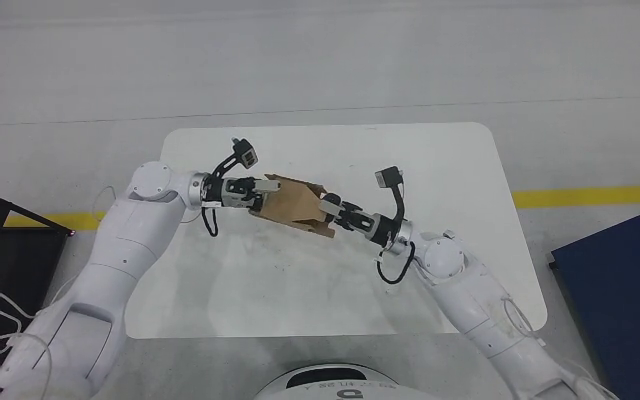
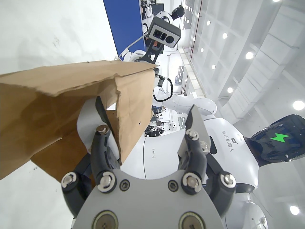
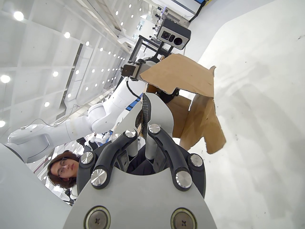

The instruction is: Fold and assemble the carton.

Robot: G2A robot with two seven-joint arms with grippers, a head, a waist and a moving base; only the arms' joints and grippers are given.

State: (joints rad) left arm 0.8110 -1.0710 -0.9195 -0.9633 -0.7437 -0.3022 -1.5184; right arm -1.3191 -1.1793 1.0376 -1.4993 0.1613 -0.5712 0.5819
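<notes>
The carton point(image 1: 295, 203) is held up over the middle of the white worktop point(image 1: 450, 170), between the two arms. You have brown, creased cardboard here, only partly formed. Its panels are bent into a rough sleeve, and loose flaps with ragged edges hang off the ends.

Your left gripper point(image 1: 256, 192) meets the carton's end on the robot's left side. In the left wrist view the left gripper point(image 2: 146, 107) stands spread wide. One dark finger point(image 2: 103, 114) sits inside the carton's open end, just behind a hanging flap. The other finger point(image 2: 194, 121) is out in the free air, well apart from the cardboard. So this gripper clamps nothing.

Your right gripper point(image 1: 331, 212) meets the opposite end. In the right wrist view its fingers point(image 3: 152, 110) are pressed together, and a thin edge of brown cardboard shows between them. It is pinching a flap of the carton point(image 3: 185, 72).

From that side you look into the sleeve. A top panel juts over the opening, a side wall drops toward the worktop point(image 3: 262, 101), and one long flap dangles from it. You can see the left arm's gripper at the far mouth of the carton's hollow, but you cannot tell what else may lie inside.
</notes>
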